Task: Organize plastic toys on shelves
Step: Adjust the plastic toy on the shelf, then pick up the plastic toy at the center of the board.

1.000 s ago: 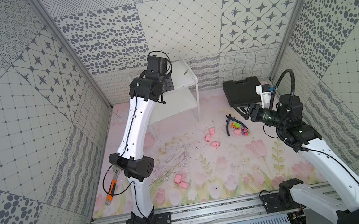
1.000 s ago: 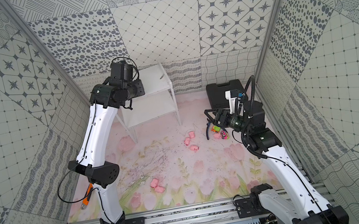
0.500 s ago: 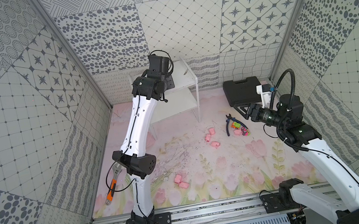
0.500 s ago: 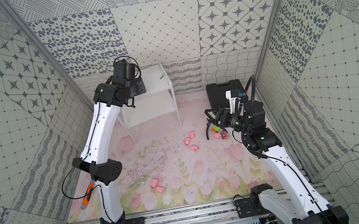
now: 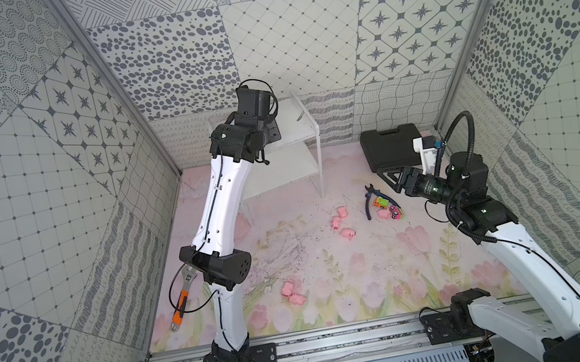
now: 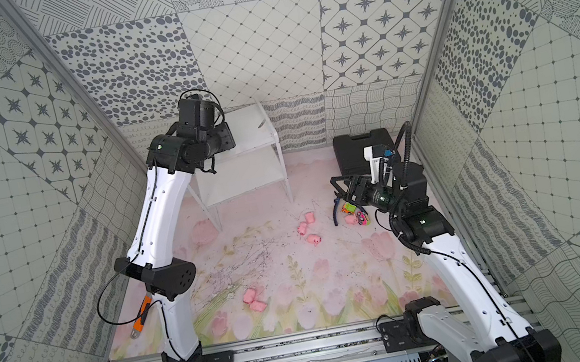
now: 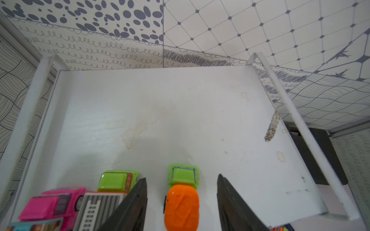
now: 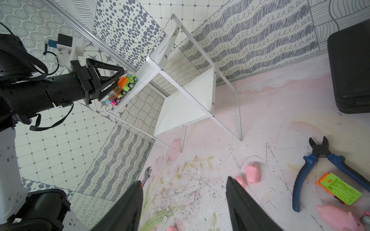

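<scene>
Plastic toys, divided between rack and table. Three toy trucks stand in a row on the top shelf (image 7: 180, 112) of the white two-tier rack (image 5: 294, 121), close to the edge nearest the left arm. They are an orange-and-green truck (image 7: 182, 200), a green truck with a white ladder (image 7: 112, 188) and a pink truck (image 7: 50, 206) with a light-blue part (image 7: 34, 226) cut off by the frame.

You see the left fingers (image 7: 134, 206) open, one on each side of the orange-and-green truck. There is a clear gap on both flanks, so neither finger touches it. The truck rests on the board on its own.

On the table (image 5: 335, 262), three pink pigs (image 5: 335, 223) lie in a loose cluster between the rack and the blue-handled pliers (image 8: 320, 158). Two more pigs (image 5: 288, 288) lie side by side nearer the front rail. A sixth pig (image 8: 340, 218) lies just beside a green-and-orange truck (image 8: 340, 190) at the pliers' handles. Another small car (image 5: 394, 213) sits next to them, too small for you to make out in detail.

The right fingers (image 8: 240, 208) are open above the table near the pliers, with nothing between them.

A black case (image 5: 390, 144) lies against the back wall. An orange-handled wrench (image 5: 181, 304) lies by the side wall, beside the left arm.
</scene>
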`<state>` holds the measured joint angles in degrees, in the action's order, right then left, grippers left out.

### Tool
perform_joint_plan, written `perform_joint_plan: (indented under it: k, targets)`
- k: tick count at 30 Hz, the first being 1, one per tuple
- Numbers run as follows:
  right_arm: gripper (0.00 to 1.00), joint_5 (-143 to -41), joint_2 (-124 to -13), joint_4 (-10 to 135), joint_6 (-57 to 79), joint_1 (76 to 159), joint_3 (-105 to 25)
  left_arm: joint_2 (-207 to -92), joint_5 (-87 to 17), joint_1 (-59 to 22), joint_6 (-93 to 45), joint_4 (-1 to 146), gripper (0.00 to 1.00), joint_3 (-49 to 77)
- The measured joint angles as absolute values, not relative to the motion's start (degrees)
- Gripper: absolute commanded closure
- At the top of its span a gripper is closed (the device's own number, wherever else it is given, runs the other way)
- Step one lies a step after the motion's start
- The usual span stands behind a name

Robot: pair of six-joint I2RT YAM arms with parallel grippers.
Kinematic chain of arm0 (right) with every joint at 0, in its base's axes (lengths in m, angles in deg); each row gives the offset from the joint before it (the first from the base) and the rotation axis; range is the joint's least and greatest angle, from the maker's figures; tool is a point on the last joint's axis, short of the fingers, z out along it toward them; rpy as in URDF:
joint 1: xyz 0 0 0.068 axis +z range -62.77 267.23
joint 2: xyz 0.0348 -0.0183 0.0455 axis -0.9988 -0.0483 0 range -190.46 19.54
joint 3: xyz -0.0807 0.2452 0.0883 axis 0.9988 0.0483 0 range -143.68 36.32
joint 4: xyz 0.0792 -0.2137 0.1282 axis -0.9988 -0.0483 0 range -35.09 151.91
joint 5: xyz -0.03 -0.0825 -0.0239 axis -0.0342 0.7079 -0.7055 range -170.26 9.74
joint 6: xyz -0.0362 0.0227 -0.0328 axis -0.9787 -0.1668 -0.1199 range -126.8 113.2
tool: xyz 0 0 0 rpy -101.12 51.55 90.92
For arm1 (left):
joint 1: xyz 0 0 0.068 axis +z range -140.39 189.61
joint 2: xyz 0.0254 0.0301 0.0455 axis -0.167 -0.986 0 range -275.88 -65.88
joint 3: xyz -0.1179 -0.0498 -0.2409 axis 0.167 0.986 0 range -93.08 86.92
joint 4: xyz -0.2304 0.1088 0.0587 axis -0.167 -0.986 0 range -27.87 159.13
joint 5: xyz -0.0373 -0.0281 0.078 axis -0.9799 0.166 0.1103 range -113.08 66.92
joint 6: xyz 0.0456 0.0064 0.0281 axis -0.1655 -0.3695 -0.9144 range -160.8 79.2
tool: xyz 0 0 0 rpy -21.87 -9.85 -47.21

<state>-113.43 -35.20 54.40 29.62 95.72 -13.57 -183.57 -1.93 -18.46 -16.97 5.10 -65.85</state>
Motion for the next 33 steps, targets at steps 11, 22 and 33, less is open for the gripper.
perform_joint_plan:
  k: [11,22,33]
  targets:
    - [0.3,-112.6,-38.9,46.3,21.8,95.7,-18.1,-170.6,-6.6,-18.5,-17.0,7.7,0.17,-56.8]
    - [0.3,-105.4,-42.4,32.0,12.5,96.0,-14.2,-129.0,-24.4,-18.5,-15.7,33.4,0.13,7.9]
    - [0.1,-101.5,-56.4,29.0,-9.5,96.1,-15.8,-117.7,-35.8,-19.1,1.3,55.3,0.16,48.2]
